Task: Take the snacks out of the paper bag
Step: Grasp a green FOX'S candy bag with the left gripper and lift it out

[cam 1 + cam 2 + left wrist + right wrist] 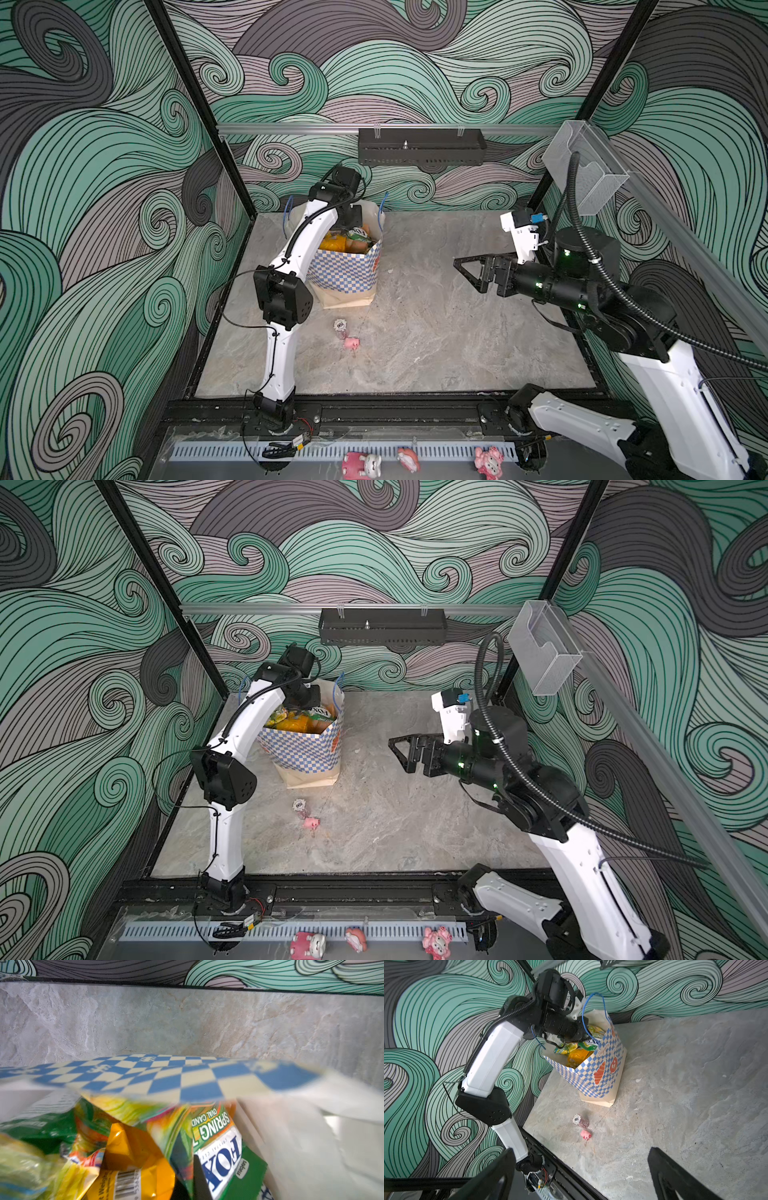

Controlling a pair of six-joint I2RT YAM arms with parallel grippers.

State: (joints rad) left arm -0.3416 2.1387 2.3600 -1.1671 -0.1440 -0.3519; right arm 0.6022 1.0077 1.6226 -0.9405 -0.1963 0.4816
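Note:
The paper bag [345,272] [307,756] [600,1076] stands upright at the back left of the table, cream with a blue-and-white checkered band. It holds several snacks [347,241] [297,721] [577,1051]. My left gripper [188,1186] reaches down into the bag's mouth and is shut on a fold of a green-yellow FOX'S candy bag [220,1151]. An orange barcoded pouch [133,1159] lies beside it. In both top views the bag hides the left fingers. My right gripper [461,266] [397,746] [581,1149] hovers open and empty to the right of the bag.
A small white-capped bottle [340,328] [580,1120] and a pink pig figurine [352,343] [586,1134] lie in front of the bag. More pink figurines [360,465] sit below the front rail. A black tray [422,147] hangs on the back rail.

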